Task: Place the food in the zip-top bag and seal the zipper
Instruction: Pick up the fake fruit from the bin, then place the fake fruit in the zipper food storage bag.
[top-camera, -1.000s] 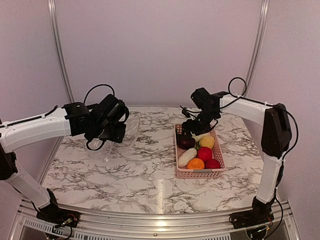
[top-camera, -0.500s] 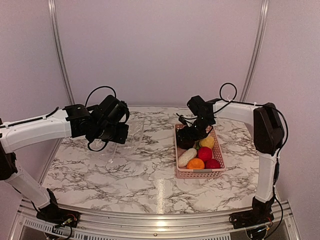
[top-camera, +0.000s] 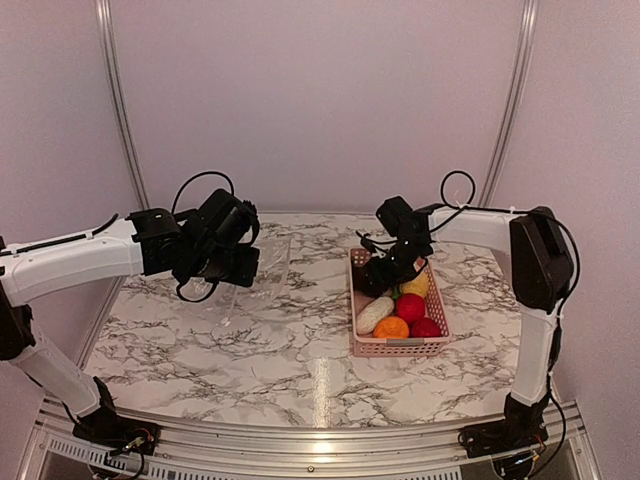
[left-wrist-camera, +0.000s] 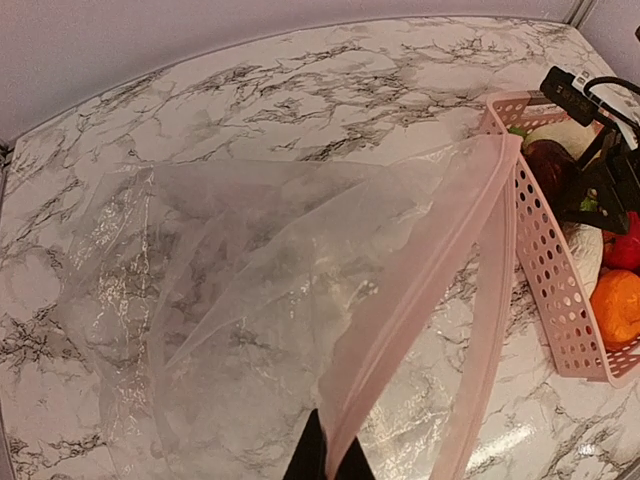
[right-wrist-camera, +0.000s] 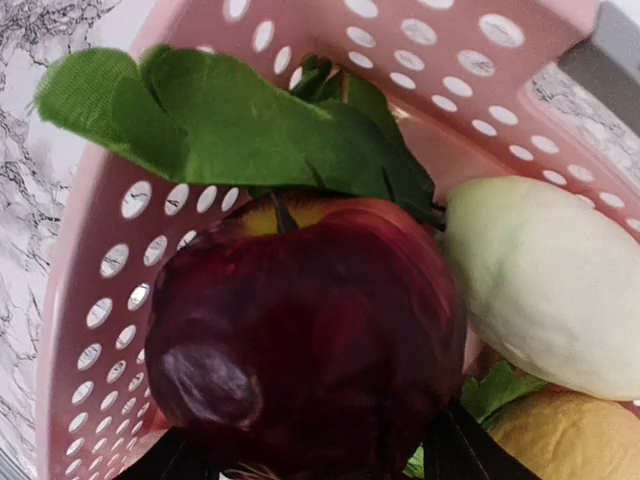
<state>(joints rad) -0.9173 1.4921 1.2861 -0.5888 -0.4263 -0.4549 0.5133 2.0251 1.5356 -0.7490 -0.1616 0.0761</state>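
- Zip-top bag: clear and crinkly. It hangs from the left gripper over the left half of the marble table, well apart from the food.
- The zipper is a pale pink strip along the bag's mouth. Its two halves stand apart, so the mouth gapes toward the basket.
- The left gripper's jaws are pinched tight on one half of the zipper strip, near its end.
- The bag looks empty. Whether its lower corner touches the table is unclear.
- All the food sits in a pink slotted basket on the right half of the table: a white oblong piece, an orange ball, two red balls, a yellow piece, a dark red apple, a cream piece and a green leaf.
- The right gripper reaches down into the far end of the basket. Its jaws are spread wide, one on each side of a dark red apple.
- Whether those jaws already press on the apple cannot be told. The apple lies in the basket beside the leaf and a cream piece.
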